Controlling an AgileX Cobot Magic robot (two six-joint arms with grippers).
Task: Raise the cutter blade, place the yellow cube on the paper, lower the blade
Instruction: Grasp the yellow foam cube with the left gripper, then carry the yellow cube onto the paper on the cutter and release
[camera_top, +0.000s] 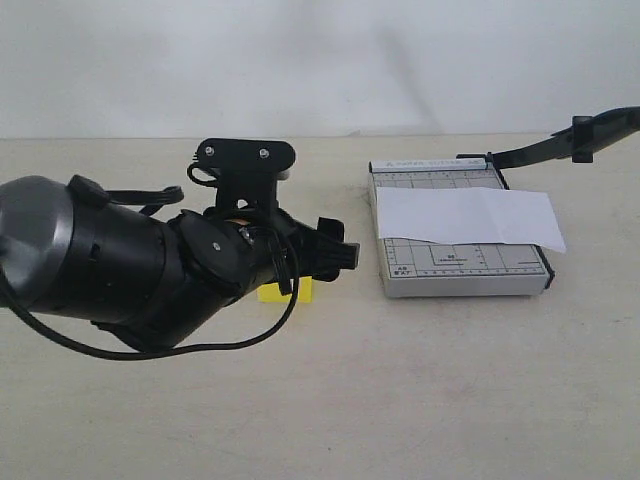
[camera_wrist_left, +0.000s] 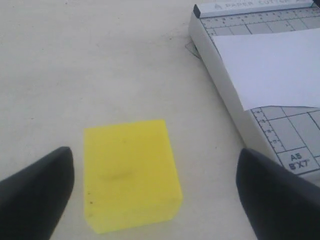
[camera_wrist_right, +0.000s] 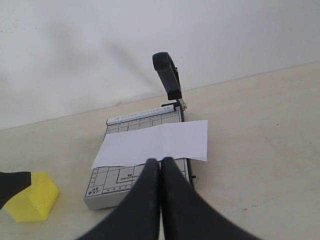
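Observation:
The yellow cube (camera_wrist_left: 130, 172) rests on the table between the wide-open fingers of my left gripper (camera_wrist_left: 155, 152), touching neither and closer to one finger (camera_wrist_left: 37, 195). In the exterior view the cube (camera_top: 285, 291) shows just under the left gripper (camera_top: 335, 255), left of the grey cutter base (camera_top: 460, 272). The cutter blade (camera_top: 570, 143) is raised, its handle (camera_wrist_right: 167, 75) up over the base's far corner. The white paper (camera_top: 465, 215) lies across the base, overhanging to the right. My right gripper (camera_wrist_right: 161, 162) is shut and empty, held well back from the cutter.
The left arm's bulky black body (camera_top: 120, 260) and its cable fill the left of the exterior view. The cutter base's side wall (camera_wrist_left: 225, 75) stands a short way from the cube. A pale wall (camera_wrist_right: 150, 30) rises behind the beige table (camera_top: 400, 400).

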